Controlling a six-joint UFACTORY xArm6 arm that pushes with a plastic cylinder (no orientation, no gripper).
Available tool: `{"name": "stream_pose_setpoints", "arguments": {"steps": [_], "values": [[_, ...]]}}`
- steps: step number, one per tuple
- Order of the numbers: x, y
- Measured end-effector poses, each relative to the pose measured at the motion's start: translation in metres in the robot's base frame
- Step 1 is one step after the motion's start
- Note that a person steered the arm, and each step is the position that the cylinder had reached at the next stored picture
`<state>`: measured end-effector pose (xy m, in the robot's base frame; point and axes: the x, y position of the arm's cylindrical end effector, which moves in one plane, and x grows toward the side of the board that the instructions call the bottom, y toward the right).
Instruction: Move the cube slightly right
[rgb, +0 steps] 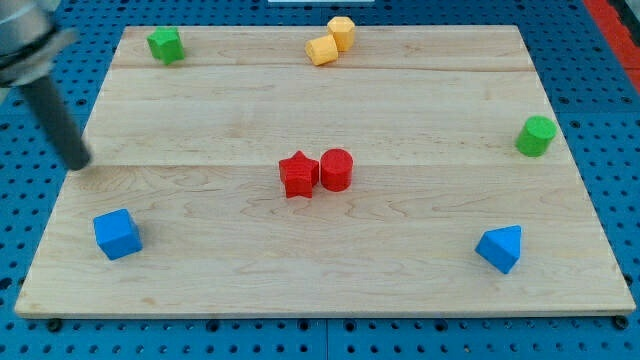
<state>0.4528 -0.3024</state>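
Blue cube (118, 234) sits near the wooden board's (320, 110) lower-left corner; my tip (78, 163), a bare rod holding nothing, is moving above it at the board's left edge, well apart from the cube.

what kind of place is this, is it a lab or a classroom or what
Most likely a robotics lab bench. A pale wooden board sits on a blue perforated table, small coloured blocks like the blue cube and red star lie scattered on it, and my tip is moving at the view's left edge.
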Motion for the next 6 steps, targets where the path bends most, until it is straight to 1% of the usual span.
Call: {"name": "stream_pose_setpoints", "arguments": {"steps": [1,2,3,4,5,6], "values": [[0.047,0.028],[0.089,0.029],[0.097,0.089],[0.092,0.153],[0.091,0.176],[0.085,0.138]]}}
